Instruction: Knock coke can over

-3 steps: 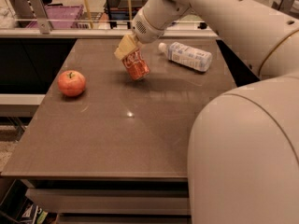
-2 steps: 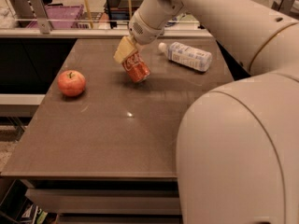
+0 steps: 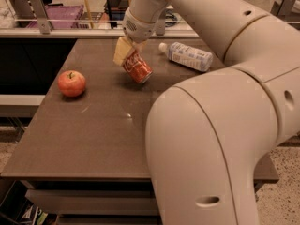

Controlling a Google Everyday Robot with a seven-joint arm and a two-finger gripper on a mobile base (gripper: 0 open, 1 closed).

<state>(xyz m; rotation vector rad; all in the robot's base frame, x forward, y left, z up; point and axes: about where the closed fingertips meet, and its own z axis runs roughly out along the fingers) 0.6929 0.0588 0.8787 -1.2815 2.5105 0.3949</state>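
The coke can is red with white script. It leans over on the brown table at the back middle, its top up-left and its base down-right. My gripper is right at the can's top end, coming down from the pale arm above, and touches it. The can's top is hidden behind the gripper.
A red apple sits on the table's left side. A clear plastic bottle with a white cap lies on its side at the back right. My large pale arm fills the right foreground. A rail and shelves stand behind the table.
The can stays tilted under the gripper in about the same place. The arm's foreground segment has swung a little further left.
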